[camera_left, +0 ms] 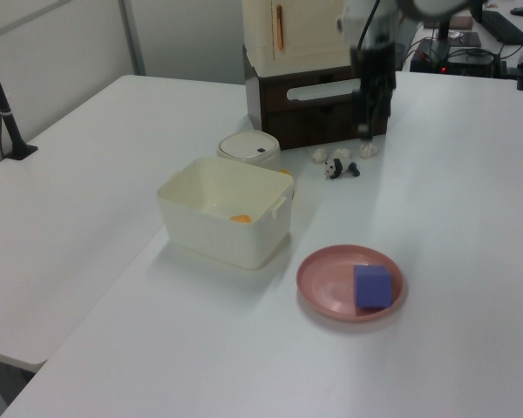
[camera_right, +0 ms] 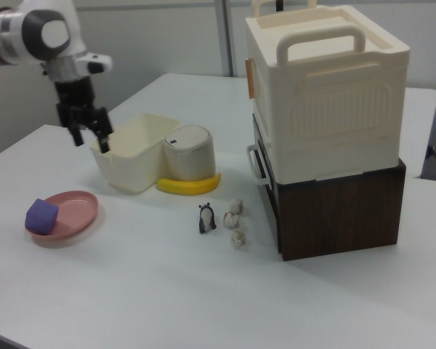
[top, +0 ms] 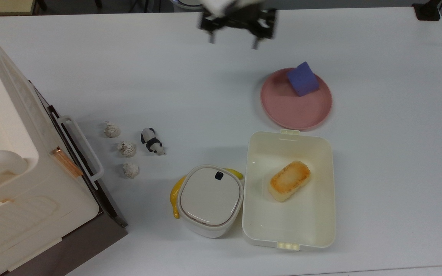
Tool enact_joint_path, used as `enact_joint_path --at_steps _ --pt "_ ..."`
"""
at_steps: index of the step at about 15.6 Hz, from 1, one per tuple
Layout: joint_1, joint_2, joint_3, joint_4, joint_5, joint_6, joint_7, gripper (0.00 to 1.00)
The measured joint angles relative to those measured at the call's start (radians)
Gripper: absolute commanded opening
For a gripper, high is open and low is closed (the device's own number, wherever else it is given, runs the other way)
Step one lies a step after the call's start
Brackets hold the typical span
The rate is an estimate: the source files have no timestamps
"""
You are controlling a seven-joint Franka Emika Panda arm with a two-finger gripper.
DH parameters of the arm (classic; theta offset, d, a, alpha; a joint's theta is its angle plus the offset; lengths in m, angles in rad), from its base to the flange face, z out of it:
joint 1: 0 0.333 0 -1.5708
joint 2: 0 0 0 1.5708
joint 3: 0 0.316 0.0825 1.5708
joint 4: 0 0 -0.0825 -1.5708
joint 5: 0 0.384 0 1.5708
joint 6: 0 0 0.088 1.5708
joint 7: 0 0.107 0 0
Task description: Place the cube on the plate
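The small matte blue-purple cube (top: 302, 79) rests on the round pink plate (top: 290, 109) near its rim — placed. The gripper (top: 233, 41) hangs wide open, empty; retreat high, clear of the white counter (top: 378, 153).

Looks like a robotics lab: bare white table (top: 378, 161), toy props scattered, electronics and cables on far desk (camera_left: 471, 48).
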Motion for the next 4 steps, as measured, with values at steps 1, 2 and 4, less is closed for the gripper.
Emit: enact_joint_path --at_steps 1,2,4 --pt "-0.018 -0.015 -0.025 0.0 0.0 -0.004 -0.04 1.0" --pt "-0.027 -0.022 -0.052 0.0 0.0 -0.004 -0.071 1.0" --pt "-0.033 -0.025 -0.091 0.001 0.0 -0.004 -0.105 1.0"
